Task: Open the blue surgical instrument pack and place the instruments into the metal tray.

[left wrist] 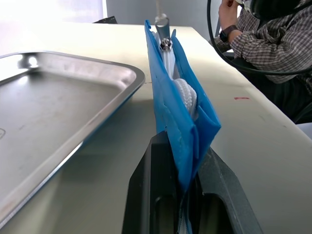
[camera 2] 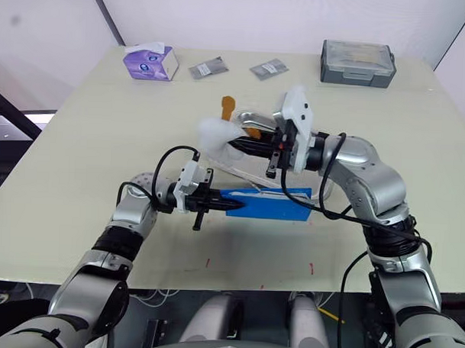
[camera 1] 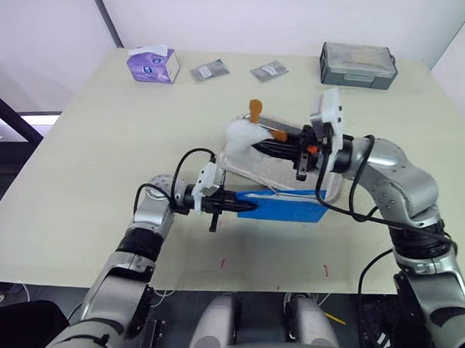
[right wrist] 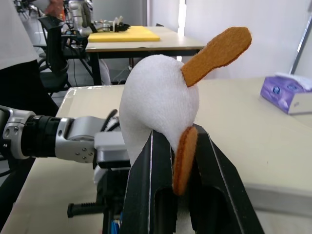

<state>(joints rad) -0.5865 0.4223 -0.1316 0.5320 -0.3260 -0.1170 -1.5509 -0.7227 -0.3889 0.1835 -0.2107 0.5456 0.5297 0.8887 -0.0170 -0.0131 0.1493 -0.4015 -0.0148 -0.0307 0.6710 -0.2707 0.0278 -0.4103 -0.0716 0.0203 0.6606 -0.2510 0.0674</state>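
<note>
- Left gripper (camera 1: 230,204) is pinching one end of the blue surgical instrument pack (camera 1: 285,206); its fingers are closing narrowly on the fabric, as the left wrist view shows.
- The pack is lying toward the near edge of the table (camera 1: 79,176), touching or just beside the near rim of the metal tray (left wrist: 73,97).
- In the left wrist view the pack is standing on edge, folds parting slightly, pale lining showing inside and a silvery zipper pull at the top. It is looking partly open, not yet emptied.
- The tray interior is looking bare in the left wrist view; no instruments are lying in the visible part, so the transfer appears not yet done.
- Right gripper (camera 2: 260,147) is holding a white padded item with orange tabs (right wrist: 161,97) above the tray, jaws clamped narrowly on it. It is a plush toy, not packing from the pack.
- Remaining, by my judgement: spreading the pack fully and moving each tool to the tray.
</note>
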